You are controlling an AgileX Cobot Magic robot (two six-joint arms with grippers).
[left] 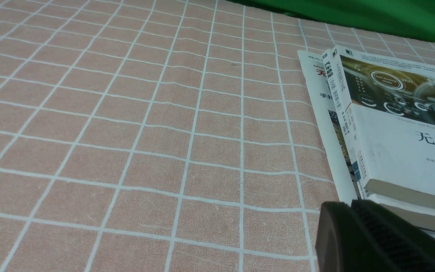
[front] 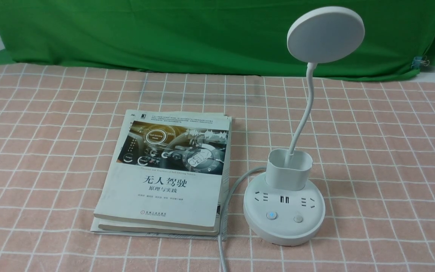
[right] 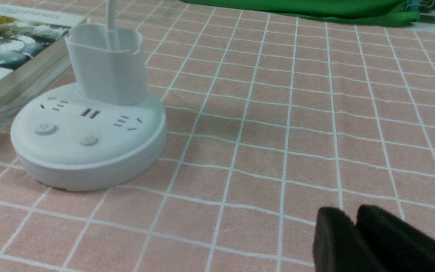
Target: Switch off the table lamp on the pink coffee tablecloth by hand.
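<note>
Your right end effector (right: 353, 223) sat low, fingers slightly apart, holding nothing; table lamp (right: 89, 128) ahead, well apart, on pink coffee tablecloth (right: 278, 113). Button (front: 272, 215) glowed blue, unpressed; whole press remained.

"无人驾驶 原理与实践" on book (front: 164, 173)

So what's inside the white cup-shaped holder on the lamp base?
Only the thin white neck rises out of the white cup-shaped holder; its bottom is hidden by its own wall.
</note>
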